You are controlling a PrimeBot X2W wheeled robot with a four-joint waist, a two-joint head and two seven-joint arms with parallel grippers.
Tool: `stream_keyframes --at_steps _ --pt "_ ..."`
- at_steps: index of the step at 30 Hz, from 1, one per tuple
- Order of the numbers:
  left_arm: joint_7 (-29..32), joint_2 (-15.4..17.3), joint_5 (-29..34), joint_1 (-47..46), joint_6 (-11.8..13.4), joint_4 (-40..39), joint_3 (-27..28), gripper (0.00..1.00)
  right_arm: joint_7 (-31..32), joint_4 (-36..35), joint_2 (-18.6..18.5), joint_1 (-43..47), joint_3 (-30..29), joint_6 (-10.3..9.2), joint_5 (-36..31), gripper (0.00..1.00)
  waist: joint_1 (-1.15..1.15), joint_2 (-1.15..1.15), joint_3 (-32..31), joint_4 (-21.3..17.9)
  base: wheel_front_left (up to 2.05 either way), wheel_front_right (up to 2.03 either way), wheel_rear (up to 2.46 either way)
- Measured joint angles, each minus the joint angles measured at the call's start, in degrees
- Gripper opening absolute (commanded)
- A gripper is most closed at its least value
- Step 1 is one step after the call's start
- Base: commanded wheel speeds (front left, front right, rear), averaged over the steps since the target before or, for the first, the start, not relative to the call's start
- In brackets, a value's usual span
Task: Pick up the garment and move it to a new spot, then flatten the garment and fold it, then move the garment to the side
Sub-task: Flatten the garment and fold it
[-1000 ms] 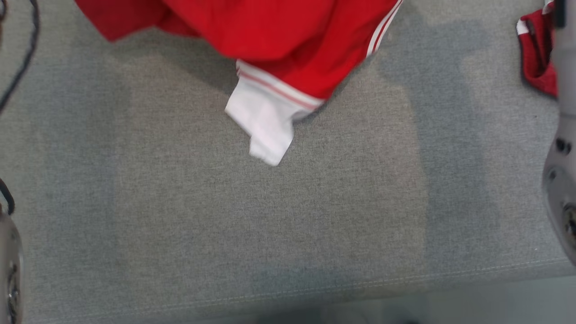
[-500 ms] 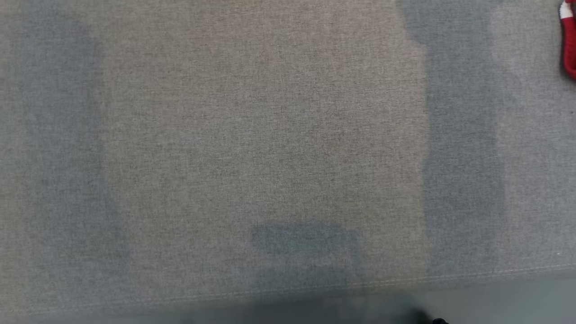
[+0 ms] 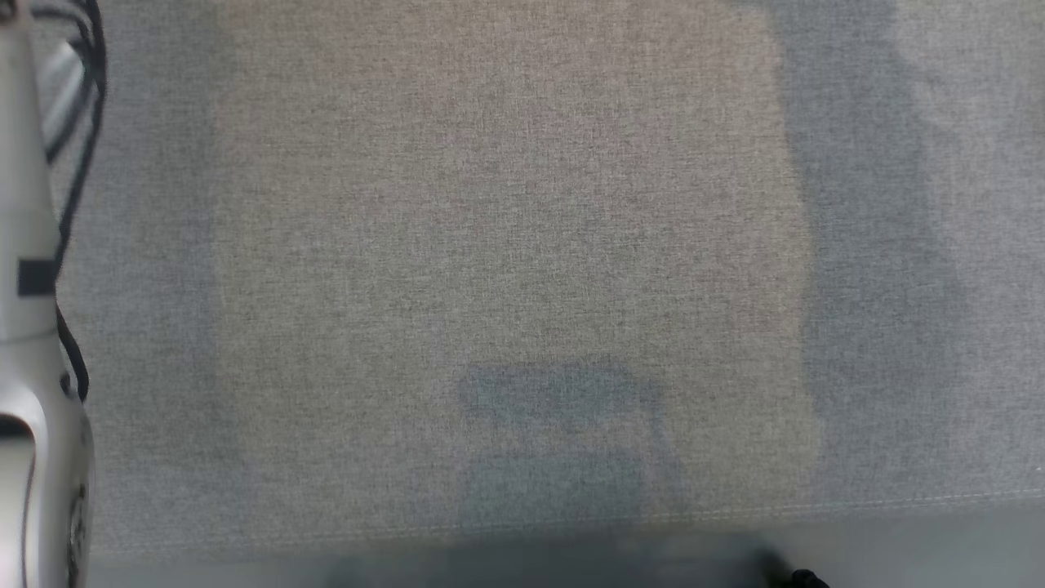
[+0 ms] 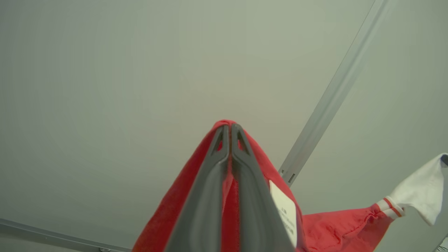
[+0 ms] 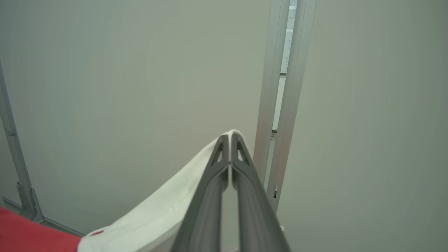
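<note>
as the garment (image 4: 168, 217) is held aloft off the table (image 3: 522, 245), the left gripper (image 4: 229, 130) is seen clamped on a fold of its red cloth, a white label (image 4: 285, 210) lying just beside one finger. the right gripper (image 5: 230, 139) is likewise closed tight, the end of a white sleeve (image 5: 157, 213) being pinched between its tips. between the two grips the red body is draped and bunched, a striped cuff (image 4: 390, 206) marking where red meets white. below, the grey fabric-covered table is caught in the head view, the pale left forearm (image 3: 33, 327) standing at its edge. beyond, a plain wall (image 4: 105, 70) and a metal rail (image 4: 332, 94) are seen. only thin pinches of cloth are held, so a corner could be lost if the arms are drawn apart too hard; should the garment be lowered while bunched, creases could be trapped beneath it.
</note>
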Motion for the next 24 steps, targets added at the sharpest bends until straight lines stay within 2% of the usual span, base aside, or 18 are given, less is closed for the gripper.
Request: stream_keyframes --at_steps 4,7,12,14,21,24 --pt "1.6 1.3 -0.4 7.3 -0.4 -1.7 -2.4 0.00 7.9 -5.9 -4.6 7.6 5.6 0.00 8.1 0.00 0.00 0.00 -1.7 0.0 0.00 0.00 0.00" --pt "2.5 1.6 -0.5 13.2 -0.6 -4.1 -3.6 0.00 15.2 -13.4 -8.6 15.3 7.7 0.00 15.5 0.00 -0.01 0.00 -3.6 -0.1 0.00 0.00 0.00" --pt "3.8 0.2 -2.5 26.8 1.8 -6.8 -4.4 0.00 23.2 -27.0 -14.9 33.5 9.0 0.00 23.0 0.00 -0.01 0.00 -7.8 -0.3 0.00 0.00 0.00" --pt "4.0 0.4 -2.4 31.4 3.2 -8.2 -4.6 0.00 25.8 -31.2 -16.8 40.1 7.9 0.00 23.8 0.00 -0.01 0.00 -9.7 -0.3 0.00 0.00 0.00" --pt "5.6 0.3 -2.5 46.1 8.7 -12.7 -5.7 0.00 36.0 -41.7 -17.7 60.8 3.7 -0.02 25.6 0.00 -0.01 0.00 -16.6 -0.4 0.00 0.00 0.00" --pt "6.6 0.6 -2.1 51.0 10.3 -14.2 -6.9 0.00 40.4 -45.2 -18.0 67.2 2.7 -0.01 25.5 0.00 -0.01 0.00 -19.4 -0.4 0.00 0.00 0.00"
